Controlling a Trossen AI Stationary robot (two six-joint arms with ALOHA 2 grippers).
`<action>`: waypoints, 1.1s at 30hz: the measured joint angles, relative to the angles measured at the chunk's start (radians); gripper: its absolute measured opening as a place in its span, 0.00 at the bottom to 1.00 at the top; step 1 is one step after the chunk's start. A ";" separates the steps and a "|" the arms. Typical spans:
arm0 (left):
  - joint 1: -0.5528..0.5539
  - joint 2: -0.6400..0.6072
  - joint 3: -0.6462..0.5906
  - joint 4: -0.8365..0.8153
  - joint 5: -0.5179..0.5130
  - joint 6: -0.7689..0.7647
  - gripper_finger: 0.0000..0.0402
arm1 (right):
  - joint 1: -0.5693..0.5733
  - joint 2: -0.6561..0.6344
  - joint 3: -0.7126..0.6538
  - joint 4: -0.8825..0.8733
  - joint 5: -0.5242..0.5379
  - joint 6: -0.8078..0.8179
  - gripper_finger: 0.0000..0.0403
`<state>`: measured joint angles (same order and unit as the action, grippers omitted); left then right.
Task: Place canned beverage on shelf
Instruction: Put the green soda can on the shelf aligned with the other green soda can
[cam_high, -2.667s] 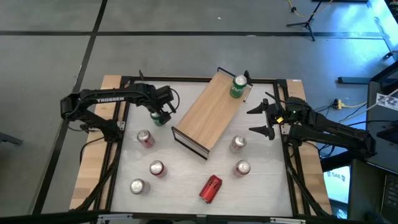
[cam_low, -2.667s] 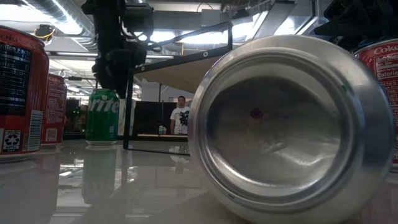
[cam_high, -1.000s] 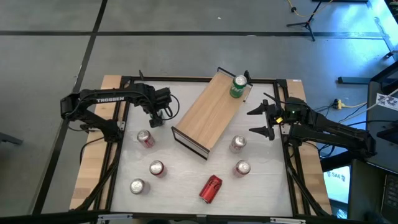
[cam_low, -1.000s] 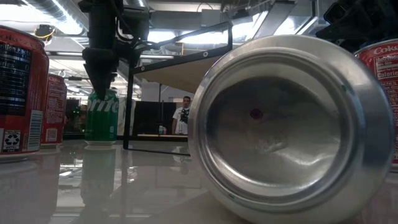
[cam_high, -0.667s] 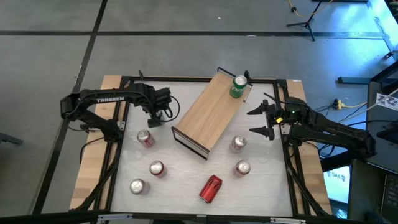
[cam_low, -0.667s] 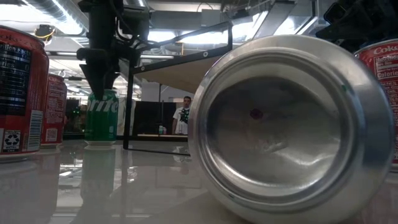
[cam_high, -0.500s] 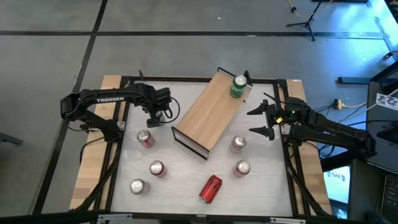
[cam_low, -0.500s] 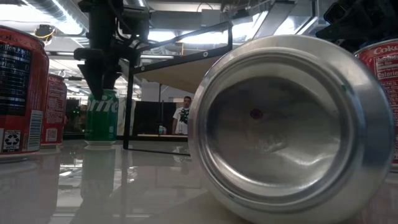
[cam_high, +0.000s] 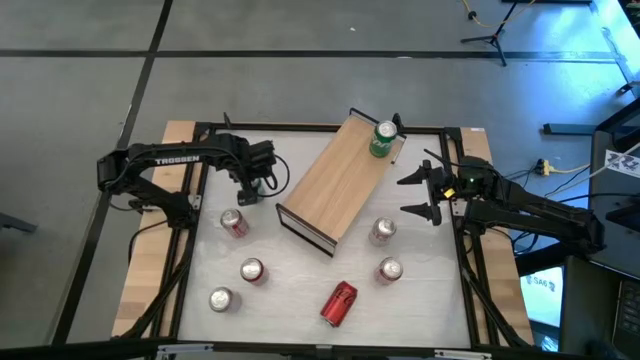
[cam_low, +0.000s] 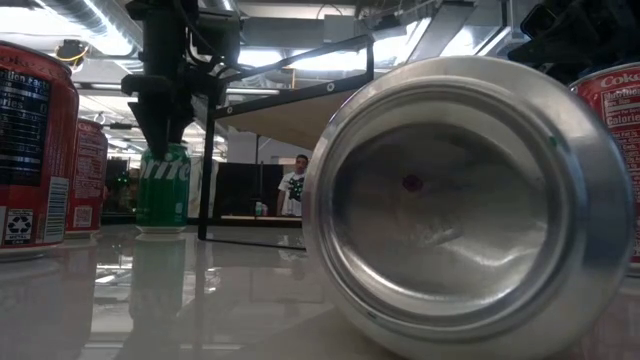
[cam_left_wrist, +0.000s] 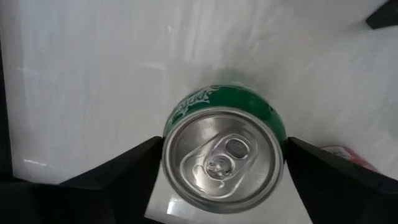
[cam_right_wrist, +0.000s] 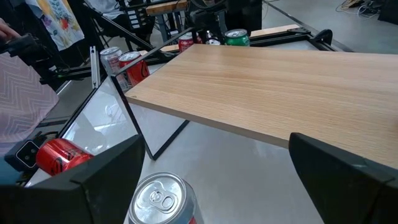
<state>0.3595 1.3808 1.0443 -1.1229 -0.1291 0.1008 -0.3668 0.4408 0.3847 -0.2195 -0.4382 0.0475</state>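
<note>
Left gripper (cam_left_wrist: 221, 171) over green can (cam_left_wrist: 224, 158)
Fingers straddle it, contact unclear; right gripper (cam_high: 428, 192) spread wide, idle beside shelf (cam_high: 335, 180).

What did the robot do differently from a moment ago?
The left gripper has moved sideways over the green can standing on the table, and its fingers have closed in to either side of the can's top. The can has not moved. The right gripper, open beside the shelf, the other green can on the shelf and the rest stayed put.
</note>
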 joint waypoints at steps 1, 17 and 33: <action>0.000 0.000 0.000 0.000 0.000 -0.014 0.76 | 0.000 0.000 0.000 0.000 0.000 0.000 0.97; 0.000 -0.001 0.002 0.039 0.002 -0.386 0.66 | 0.001 0.000 0.000 0.000 0.000 0.000 0.97; 0.000 -0.001 0.001 0.042 -0.011 -0.387 0.66 | 0.001 0.000 0.000 0.000 0.000 0.000 0.97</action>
<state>0.3592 1.3800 1.0454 -1.0809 -0.1398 -0.2863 -0.3660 0.4411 0.3847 -0.2195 -0.4381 0.0476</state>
